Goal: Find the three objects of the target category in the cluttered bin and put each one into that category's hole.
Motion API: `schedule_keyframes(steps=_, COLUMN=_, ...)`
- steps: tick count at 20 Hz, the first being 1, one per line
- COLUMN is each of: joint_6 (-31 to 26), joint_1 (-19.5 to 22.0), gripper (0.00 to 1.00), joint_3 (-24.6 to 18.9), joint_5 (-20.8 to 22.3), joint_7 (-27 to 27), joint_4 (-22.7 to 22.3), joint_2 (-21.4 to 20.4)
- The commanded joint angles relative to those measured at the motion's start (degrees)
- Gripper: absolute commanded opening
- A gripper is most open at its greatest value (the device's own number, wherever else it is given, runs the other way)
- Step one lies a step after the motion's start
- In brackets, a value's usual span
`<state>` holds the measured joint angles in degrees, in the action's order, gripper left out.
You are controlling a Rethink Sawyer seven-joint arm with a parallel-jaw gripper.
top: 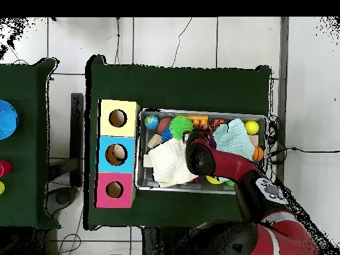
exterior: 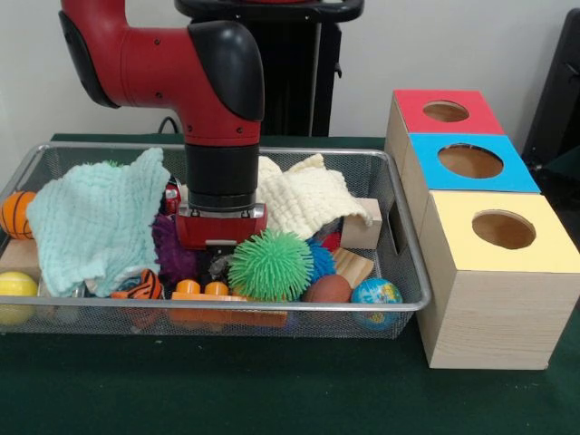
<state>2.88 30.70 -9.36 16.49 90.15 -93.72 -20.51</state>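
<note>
The silver wire mesh bin [exterior: 272,309] lies on the green table, full of clutter; it also shows in the overhead view [top: 199,111]. The hole [exterior: 469,160] is the round cut-out in the blue top of the middle wooden box, also in the overhead view [top: 116,154]. My gripper [exterior: 220,237] reaches down at a slant into the middle of the bin, between a mint cloth [exterior: 100,222] and a cream cloth [exterior: 308,199]. Its lower end is hidden behind a green spiky ball [exterior: 270,265] and a purple fuzzy toy [exterior: 172,256].
In the bin lie a globe ball [exterior: 376,294], a brown ball [exterior: 327,289], a blue spiky ball [exterior: 320,260], a yellow ball [exterior: 16,285], an orange basketball [exterior: 16,213] and wooden blocks [exterior: 362,227]. A red-topped box [exterior: 446,111] and a yellow-topped box [exterior: 503,229] flank the blue one.
</note>
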Motion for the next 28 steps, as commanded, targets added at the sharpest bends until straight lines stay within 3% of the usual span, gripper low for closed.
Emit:
schedule_keyframes(steps=1, joint_6=-0.9, joint_1=-1.1, gripper=0.00, joint_3=-0.6, joint_5=0.0, joint_7=7.8, joint_4=1.7, joint_2=6.6)
schedule_keyframes(steps=6, joint_6=0.1, joint_1=-2.4, gripper=0.00, joint_3=0.7, joint_5=-0.2, joint_7=8.4, joint_4=1.5, joint_2=5.7)
schedule_keyframes(steps=13, joint_6=-3.8, joint_1=-3.5, gripper=0.00, joint_3=0.4, joint_5=-2.5, joint_7=10.4, joint_4=-3.9, joint_2=-0.2)
schedule_keyframes(steps=16, joint_6=-7.8, joint_1=-2.0, gripper=0.00, joint_3=-2.5, joint_5=-3.2, joint_7=9.6, joint_4=-7.2, joint_2=-4.9)
schedule_keyframes(steps=19, joint_6=-14.6, joint_1=-2.0, gripper=0.00, joint_3=-4.0, joint_5=-5.8, joint_7=9.3, joint_4=-11.5, joint_2=-13.1)
schedule_keyframes(steps=22, joint_6=-21.1, joint_1=-4.6, gripper=0.00, joint_3=-2.7, joint_5=-8.7, joint_7=9.1, joint_4=-11.1, joint_2=-17.7)
schedule_keyframes(steps=28, joint_6=-24.0, joint_1=-6.5, gripper=0.00, joint_3=-2.1, joint_5=-10.9, joint_7=9.4, joint_4=-8.7, joint_2=-16.9)
